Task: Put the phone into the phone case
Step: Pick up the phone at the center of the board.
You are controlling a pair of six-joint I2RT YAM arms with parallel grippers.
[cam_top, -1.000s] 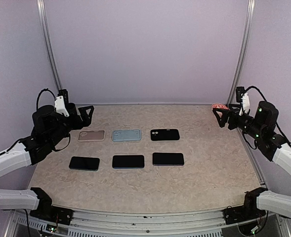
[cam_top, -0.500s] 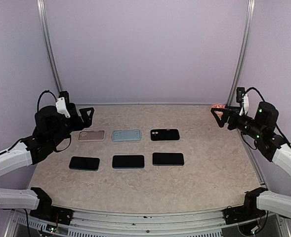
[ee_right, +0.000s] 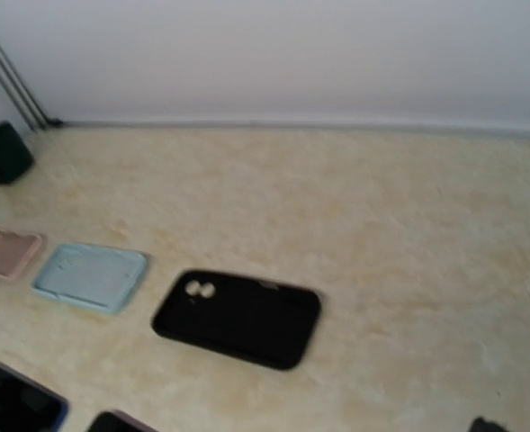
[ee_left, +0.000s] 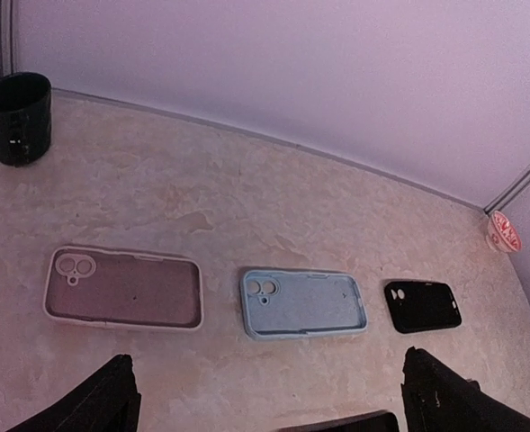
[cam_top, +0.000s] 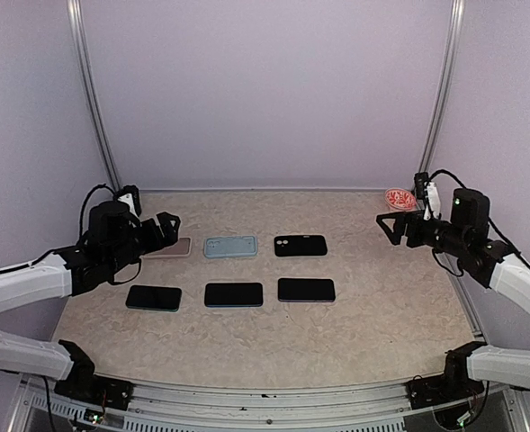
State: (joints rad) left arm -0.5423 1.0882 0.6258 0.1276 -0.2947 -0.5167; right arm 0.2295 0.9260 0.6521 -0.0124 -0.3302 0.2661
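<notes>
phone case [ee_left: 305, 304] pale blue, camera hole at left end | phone [cam_top: 233, 294] black (screen dark), just on the case's near side | table [cam_top: 381, 324] beige marbled, walls [cam_top: 265, 90] lilac | left gripper [ee_left: 266, 387] spread wide, empty | right gripper [cam_top: 389, 225] parted, empty

Both arms alike: left arm [cam_top: 22, 283] & right arm [cam_top: 527, 286] have white shells on long links, black joint housings. Left pincer [cam_top: 168, 227], right pincer [cam_top: 388, 225] matte black; fingers [ee_left: 112, 400] black too. Thin black cables [cam_top: 88, 194] loop over wrists. Black bases [cam_top: 83, 371] at tabletop [cam_top: 363, 337] near corners.
</notes>
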